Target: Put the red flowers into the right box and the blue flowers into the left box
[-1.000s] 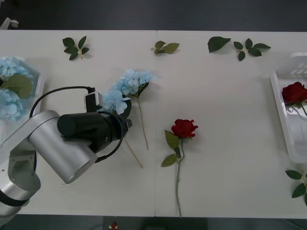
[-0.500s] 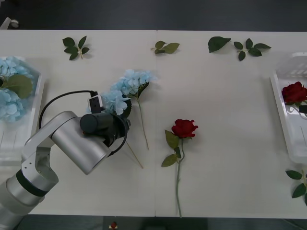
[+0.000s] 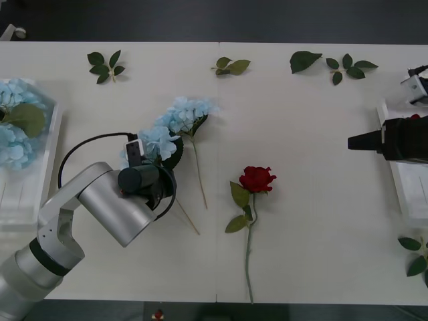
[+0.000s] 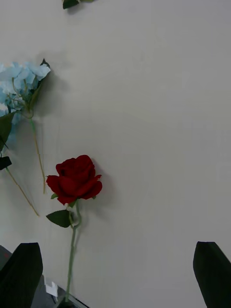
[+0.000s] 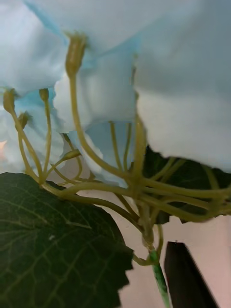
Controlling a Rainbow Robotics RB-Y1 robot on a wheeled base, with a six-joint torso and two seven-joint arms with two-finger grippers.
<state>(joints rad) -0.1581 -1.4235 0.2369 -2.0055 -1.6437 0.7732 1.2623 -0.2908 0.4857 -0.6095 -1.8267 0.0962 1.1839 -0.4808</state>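
Two blue hydrangeas lay on tabletop; left gripper sat at nearer one's stem top, fingers' state unclear. Red rose lay mid-tabletop, stem toward robot; right gripper spread, well right.

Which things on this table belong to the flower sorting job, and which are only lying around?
For the job: blue flowers, red rose, left box, right box, left gripper, right gripper.

Lying around: leaf sprigs, single leaf.
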